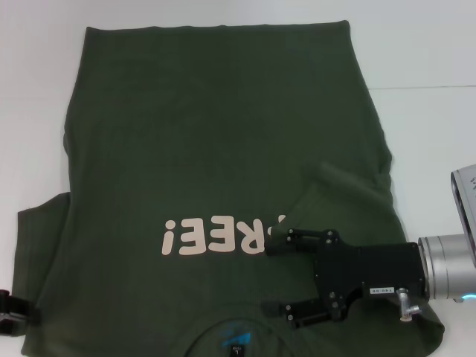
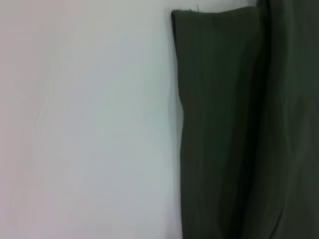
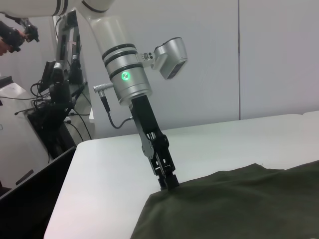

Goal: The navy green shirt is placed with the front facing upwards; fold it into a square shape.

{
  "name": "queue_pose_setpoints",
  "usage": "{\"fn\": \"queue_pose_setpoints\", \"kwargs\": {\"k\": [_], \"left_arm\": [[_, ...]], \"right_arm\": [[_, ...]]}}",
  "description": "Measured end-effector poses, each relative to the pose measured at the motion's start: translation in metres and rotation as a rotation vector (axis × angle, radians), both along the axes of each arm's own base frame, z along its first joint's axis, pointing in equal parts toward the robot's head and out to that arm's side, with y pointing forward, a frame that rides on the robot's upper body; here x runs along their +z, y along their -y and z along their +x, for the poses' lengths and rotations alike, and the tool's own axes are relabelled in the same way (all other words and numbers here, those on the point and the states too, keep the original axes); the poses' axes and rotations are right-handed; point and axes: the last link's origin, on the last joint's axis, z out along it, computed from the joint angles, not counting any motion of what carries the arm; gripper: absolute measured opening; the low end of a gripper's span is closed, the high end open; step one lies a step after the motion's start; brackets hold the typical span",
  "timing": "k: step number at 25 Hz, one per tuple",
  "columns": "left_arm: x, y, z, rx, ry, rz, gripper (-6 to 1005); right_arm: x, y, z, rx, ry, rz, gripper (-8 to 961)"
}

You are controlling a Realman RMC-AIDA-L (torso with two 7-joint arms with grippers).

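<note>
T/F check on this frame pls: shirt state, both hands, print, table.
1. The navy green shirt lies print side up. True: the pink print shows.
2. The right hand is above the shirt with fingers spread. True.
3. The shirt's sleeve on the robot's right lies flat and spread out. False: it is folded in over the body, forming a raised flap by the right hand.
4. The left hand is parked far from the shirt. False: the right wrist view shows its tip down at the shirt's edge.
5. The table is dark wood. False: it is white.
</note>
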Motion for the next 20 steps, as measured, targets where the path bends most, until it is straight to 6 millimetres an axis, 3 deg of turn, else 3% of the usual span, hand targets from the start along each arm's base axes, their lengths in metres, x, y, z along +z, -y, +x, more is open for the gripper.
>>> {"fn": "queue_pose_setpoints", "kwargs": {"k": [4,15,20], "left_arm": [[0.0002,0.0001,-0.0004,-0.002,-0.003,-0.002,458],[0.0012,-0.0016,0.0003,-0.008,-0.011,-0.005,330],[0.0019,-0.0015,-0.0006,-0.006,-0.021,-0.010,331]], "right_arm": [[0.0001,0.0002,-0.0002,0.001,-0.001,-0.001,926],[0.0000,0.0005,-0.0003,0.001,-0.001,-0.004,926],[0.0000,0.0007,-0.0004,0.001,-0.002,-0.005,926]]}}
